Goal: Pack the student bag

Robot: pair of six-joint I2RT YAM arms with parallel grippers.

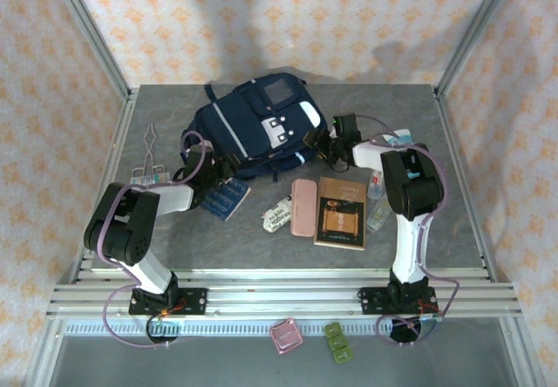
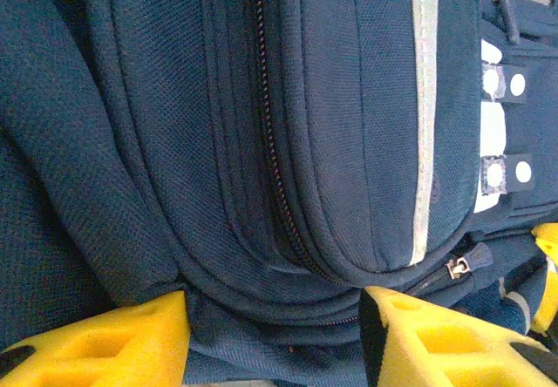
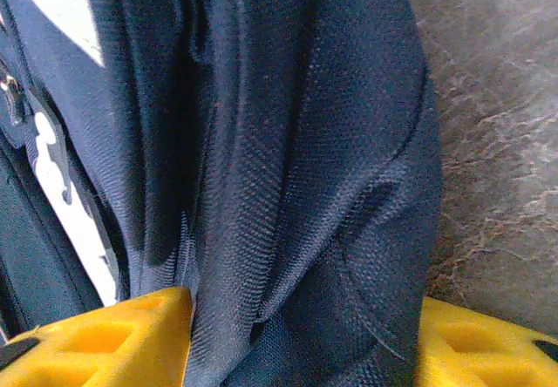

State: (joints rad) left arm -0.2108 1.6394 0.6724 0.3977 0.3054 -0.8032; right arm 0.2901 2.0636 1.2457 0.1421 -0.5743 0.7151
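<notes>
The student bag (image 1: 257, 130), navy blue with light grey stripes and white front patches, lies at the back middle of the table. My left gripper (image 1: 202, 156) is at its left lower edge. In the left wrist view its yellow fingers (image 2: 105, 339) stand wide apart over the bag's fabric (image 2: 275, 335) below a closed zipper (image 2: 270, 143). My right gripper (image 1: 327, 139) is at the bag's right side. In the right wrist view bunched navy fabric (image 3: 305, 317) spans the gap from one yellow finger (image 3: 113, 339) to the other.
In front of the bag lie a blue notebook (image 1: 225, 198), a white crumpled pouch (image 1: 277, 216), a pink case (image 1: 303, 207) and a brown book (image 1: 341, 213). A clear bottle (image 1: 377, 204) lies by the right arm. Metal tongs (image 1: 149, 143) rest at the left edge.
</notes>
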